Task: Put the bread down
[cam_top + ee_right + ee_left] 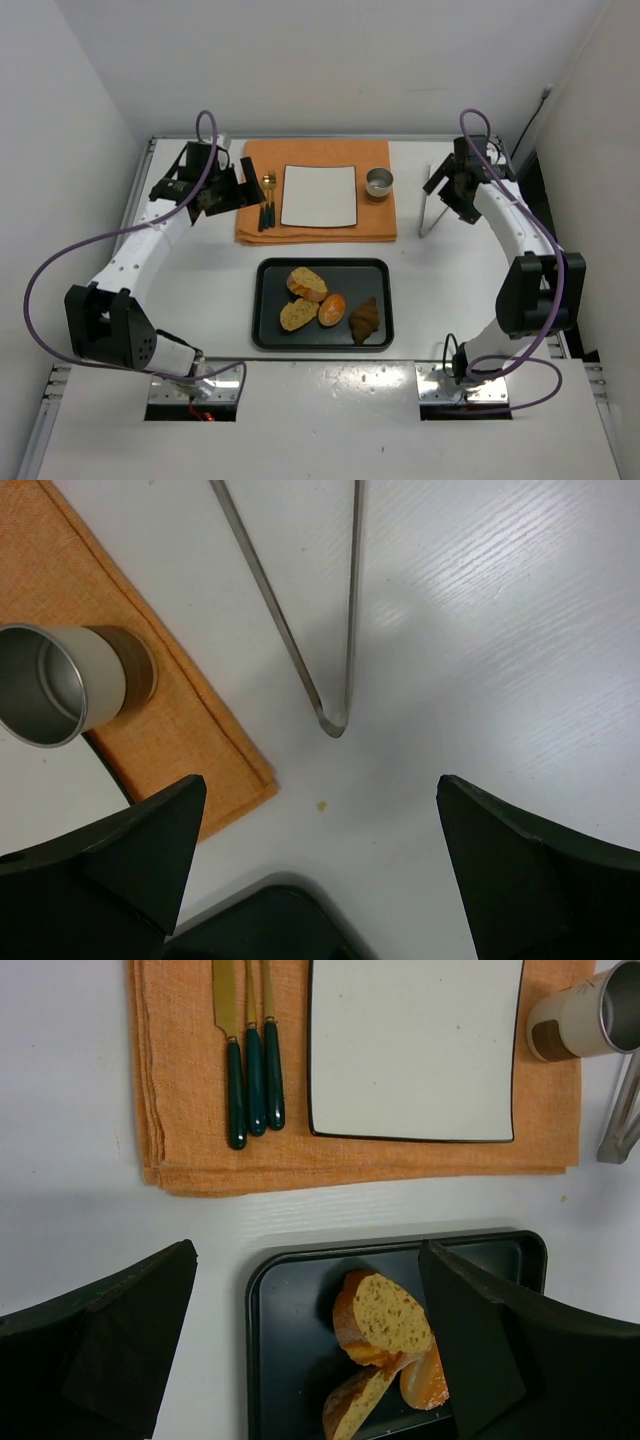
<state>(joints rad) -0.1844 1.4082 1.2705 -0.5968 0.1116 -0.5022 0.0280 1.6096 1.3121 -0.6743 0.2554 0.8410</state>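
The bread lies on a black tray [262, 300] at the table's centre: two toasted slices [307, 283] [298, 314], a glossy bun [332, 309] and a dark croissant [365, 319]. In the left wrist view one slice [385, 1315] leans over the other [360, 1400], and the bun [425, 1380] is half hidden by a finger. My left gripper [235, 190] [308, 1250] hangs open and empty above the placemat's left end. Over the table right of the cup, my right gripper [447, 187] [322, 780] is open and empty too.
A white square plate [319, 195] [415, 1050] sits on an orange placemat [316, 228] behind the tray. Green-handled cutlery [267, 200] [250, 1070] lies left of the plate, a metal cup [379, 182] [60, 685] right of it. Metal tongs [432, 205] [333, 725] lie beside the placemat.
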